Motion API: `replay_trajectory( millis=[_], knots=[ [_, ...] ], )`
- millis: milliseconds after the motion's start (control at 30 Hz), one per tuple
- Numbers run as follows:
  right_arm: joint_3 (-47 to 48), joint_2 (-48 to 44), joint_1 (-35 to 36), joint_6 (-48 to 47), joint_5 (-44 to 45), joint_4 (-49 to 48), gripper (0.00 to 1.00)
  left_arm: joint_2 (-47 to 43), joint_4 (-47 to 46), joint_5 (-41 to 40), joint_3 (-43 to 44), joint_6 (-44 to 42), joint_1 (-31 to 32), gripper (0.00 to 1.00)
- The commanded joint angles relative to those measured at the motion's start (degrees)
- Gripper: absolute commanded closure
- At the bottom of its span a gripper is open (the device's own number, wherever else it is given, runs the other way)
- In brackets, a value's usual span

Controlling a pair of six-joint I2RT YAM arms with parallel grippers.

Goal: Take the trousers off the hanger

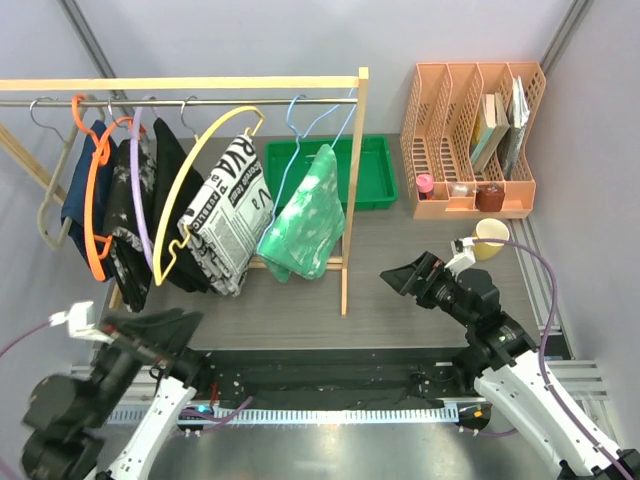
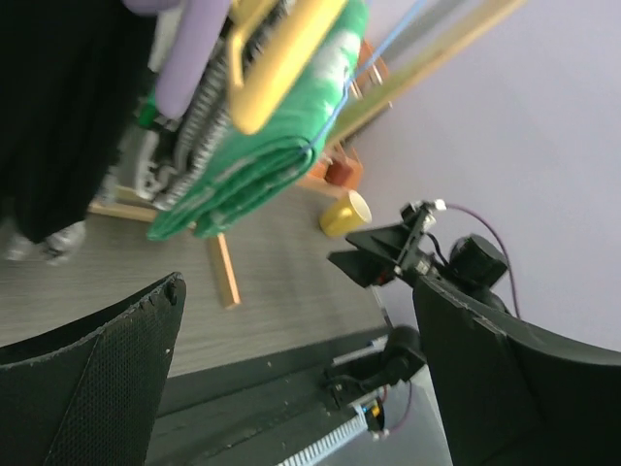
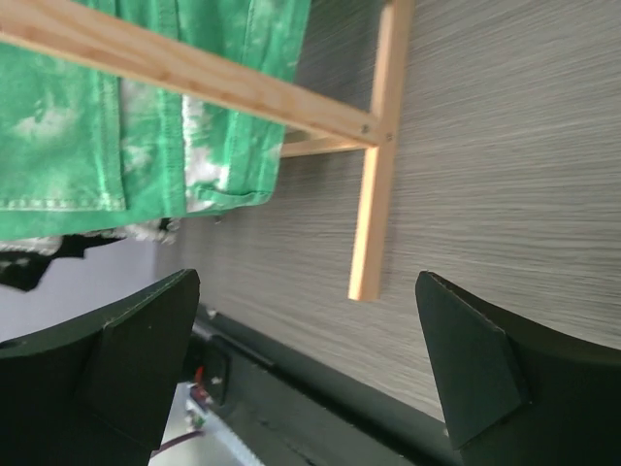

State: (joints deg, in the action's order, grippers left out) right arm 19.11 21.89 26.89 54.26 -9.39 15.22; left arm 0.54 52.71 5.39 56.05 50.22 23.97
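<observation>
The green trousers (image 1: 305,218) with whitish mottling hang folded over a thin light blue wire hanger (image 1: 318,122) at the right end of the wooden rack. They also show in the left wrist view (image 2: 281,146) and the right wrist view (image 3: 116,116). My left gripper (image 1: 175,325) is open and empty, high at the front left, well short of the rack. My right gripper (image 1: 408,277) is open and empty, to the right of the rack's right post and facing the trousers. The two arms are apart from the garment.
The wooden rack (image 1: 352,190) holds a yellow hanger (image 1: 205,160) with a newspaper-print garment (image 1: 228,215), dark garments and an orange hanger (image 1: 95,190). A green tray (image 1: 372,172) lies behind the rack. An orange file holder (image 1: 470,140) and a yellow cup (image 1: 490,236) stand at right.
</observation>
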Motion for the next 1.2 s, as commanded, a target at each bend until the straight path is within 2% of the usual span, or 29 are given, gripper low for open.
replay_trajectory(
  millis=[0,100,233,367,533,833,967,1167],
  knots=[
    [10.2,3.3,-0.1,-12.2,8.7,13.8,0.00,-2.7,17.9,-15.2,12.0,-3.5,-0.1,0.00],
    [15.0,5.3,-0.1,-17.2,9.1,17.6,0.00,-1.6,16.4,-17.3,15.0,-4.8,1.3,0.00],
    [18.8,7.4,-0.1,-17.3,9.1,20.0,0.01,2.1,15.3,-18.0,16.0,-3.5,5.6,0.00],
    [23.5,9.0,-0.1,-19.6,8.2,21.2,0.00,6.7,11.1,-17.3,18.3,-8.1,7.1,0.00],
    [28.8,9.8,0.0,-22.9,4.7,22.0,0.00,18.9,4.9,-12.6,25.6,-13.5,7.0,0.01],
    [35.8,11.9,-0.1,-26.7,-3.7,22.3,0.00,36.1,-6.4,2.9,33.4,-17.6,7.1,0.04],
    [37.8,12.7,-0.1,-26.8,-5.5,23.2,0.00,45.1,-11.9,5.3,35.8,-19.2,7.0,0.05],
    [38.4,12.4,-0.1,-26.7,-7.0,24.5,0.00,55.1,-16.2,4.6,40.0,-24.0,7.1,0.08]
  ],
)
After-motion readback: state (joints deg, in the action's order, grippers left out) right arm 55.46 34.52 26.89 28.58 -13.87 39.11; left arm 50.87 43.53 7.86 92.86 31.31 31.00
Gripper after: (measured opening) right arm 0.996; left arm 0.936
